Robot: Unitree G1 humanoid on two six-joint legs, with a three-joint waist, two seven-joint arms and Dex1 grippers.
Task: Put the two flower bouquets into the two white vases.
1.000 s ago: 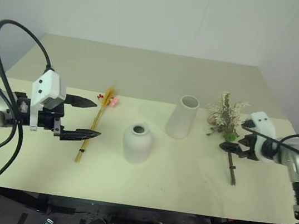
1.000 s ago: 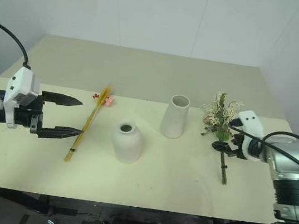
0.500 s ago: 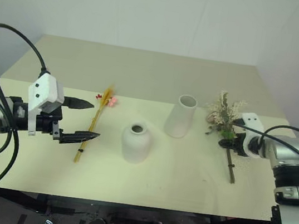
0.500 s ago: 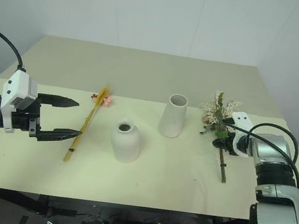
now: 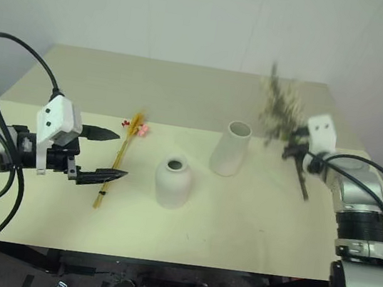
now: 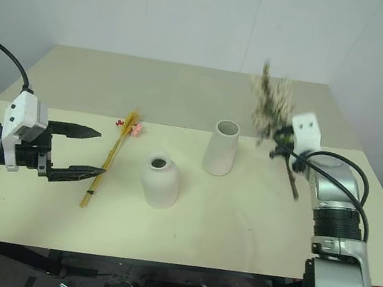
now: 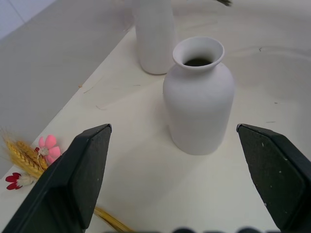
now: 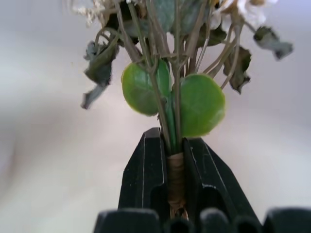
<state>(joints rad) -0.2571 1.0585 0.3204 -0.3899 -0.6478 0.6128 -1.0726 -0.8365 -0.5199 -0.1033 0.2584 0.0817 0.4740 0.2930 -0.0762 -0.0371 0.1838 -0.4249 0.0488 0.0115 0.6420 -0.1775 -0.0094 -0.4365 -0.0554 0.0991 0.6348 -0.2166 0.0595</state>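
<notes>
Gripping the bushy cream dried-sprig bouquet (image 5: pixel 279 107) by its bound dark stem keeps the blooms upright above the desk (image 5: pixel 238 215), beside the tall tapered white ceramic vase (image 5: pixel 231 148); the right pincer (image 8: pixel 175 160) is clenched on it. The left pincer (image 5: pixel 111 153) gapes released beside the slim yellow wheat-like spray (image 5: pixel 121 158), which lies flat near the short rounded white vase (image 5: pixel 173 182). No readable writing anywhere.

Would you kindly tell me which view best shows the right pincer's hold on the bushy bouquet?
The right wrist view: the right pincer is shut on the bushy bouquet at its wrapped stem. The eye views show the bouquet lifted and blurred.
</notes>
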